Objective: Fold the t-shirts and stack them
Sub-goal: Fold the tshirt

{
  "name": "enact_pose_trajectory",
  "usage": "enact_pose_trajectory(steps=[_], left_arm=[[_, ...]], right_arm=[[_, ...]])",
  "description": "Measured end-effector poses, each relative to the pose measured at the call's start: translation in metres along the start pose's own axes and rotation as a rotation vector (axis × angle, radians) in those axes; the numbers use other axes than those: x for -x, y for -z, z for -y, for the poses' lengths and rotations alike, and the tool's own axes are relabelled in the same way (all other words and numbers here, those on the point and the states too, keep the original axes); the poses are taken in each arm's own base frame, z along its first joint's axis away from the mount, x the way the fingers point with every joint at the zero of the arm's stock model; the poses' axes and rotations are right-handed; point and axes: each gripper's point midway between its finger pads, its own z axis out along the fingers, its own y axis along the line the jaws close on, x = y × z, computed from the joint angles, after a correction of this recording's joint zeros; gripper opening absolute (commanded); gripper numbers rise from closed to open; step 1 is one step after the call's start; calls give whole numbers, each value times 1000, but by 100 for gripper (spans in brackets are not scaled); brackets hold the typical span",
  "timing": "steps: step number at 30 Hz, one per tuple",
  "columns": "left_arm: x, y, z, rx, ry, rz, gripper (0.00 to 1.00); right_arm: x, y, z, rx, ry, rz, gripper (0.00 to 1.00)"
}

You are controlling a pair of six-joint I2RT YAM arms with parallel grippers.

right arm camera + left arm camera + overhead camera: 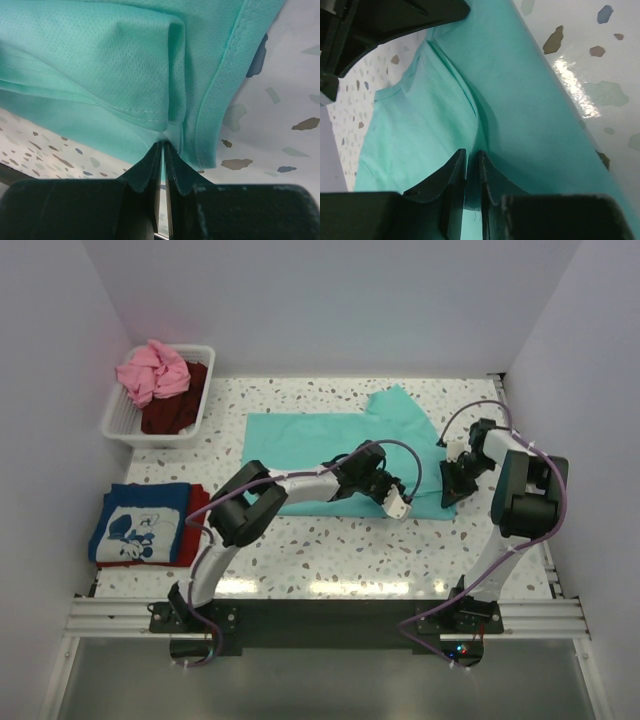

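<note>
A teal-green t-shirt [320,438] lies spread across the middle of the table, one sleeve pointing to the back right. My left gripper [388,492] is at its near edge, closing on a fold of the teal cloth [510,100], which is between the fingers [451,172]. My right gripper [456,486] is at the shirt's right near corner, shut on the hemmed edge [150,75]. A folded blue t-shirt with white print [140,523] lies on a folded red one [197,525] at the left. Pink [152,370] and dark maroon [180,408] t-shirts fill the basket.
The white slatted basket [118,422] stands at the back left by the wall. White walls close in the table on the left, back and right. Speckled tabletop [340,555] shows between the teal shirt and the arm bases.
</note>
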Motion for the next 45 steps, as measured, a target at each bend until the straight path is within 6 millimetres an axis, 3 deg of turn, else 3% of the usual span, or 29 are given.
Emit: enact_pose_trajectory(steps=[5,14,18,22,27,33,37,42,45], left_arm=[[-5,3,-20,91,61,-8,0],[-43,19,-50,224,295,-57,0],[-62,24,-48,246,386,-95,8],[-71,22,-43,256,478,-119,28],[-80,26,-46,285,623,-125,37],[-101,53,-47,333,766,-115,40],[-86,75,-49,337,795,-78,36],[-32,88,-60,275,748,24,31],[-7,84,-50,206,737,50,29]], right_arm=[[-2,-1,4,-20,1,-9,10],[-3,-1,5,-24,3,-11,10],[-4,-1,6,-30,3,-15,10],[-4,-1,7,-36,4,-18,10],[-5,-1,7,-37,7,-20,10],[-4,2,5,-30,18,-12,11],[2,13,-6,1,29,36,12],[22,32,-20,6,74,116,12],[31,31,-31,6,109,126,14]])
